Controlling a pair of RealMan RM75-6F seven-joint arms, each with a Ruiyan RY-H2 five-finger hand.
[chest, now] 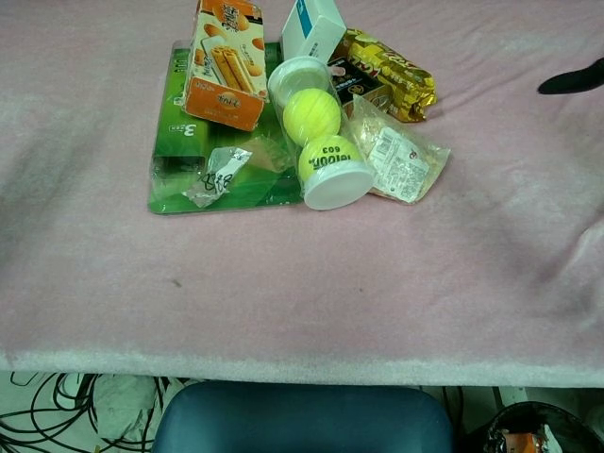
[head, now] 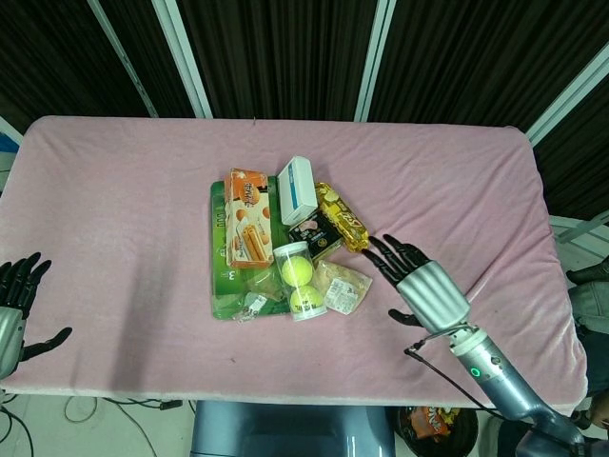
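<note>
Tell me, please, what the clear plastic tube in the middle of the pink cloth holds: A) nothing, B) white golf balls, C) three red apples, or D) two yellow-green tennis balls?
D: two yellow-green tennis balls show through the clear plastic tube, capped white at both ends.

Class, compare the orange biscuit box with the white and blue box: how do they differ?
The orange biscuit box is longer and lies flat on the green pack. The white and blue box is smaller and sits tilted, propped on neighbouring items. Both are rectangular cartons in the same pile.
</note>
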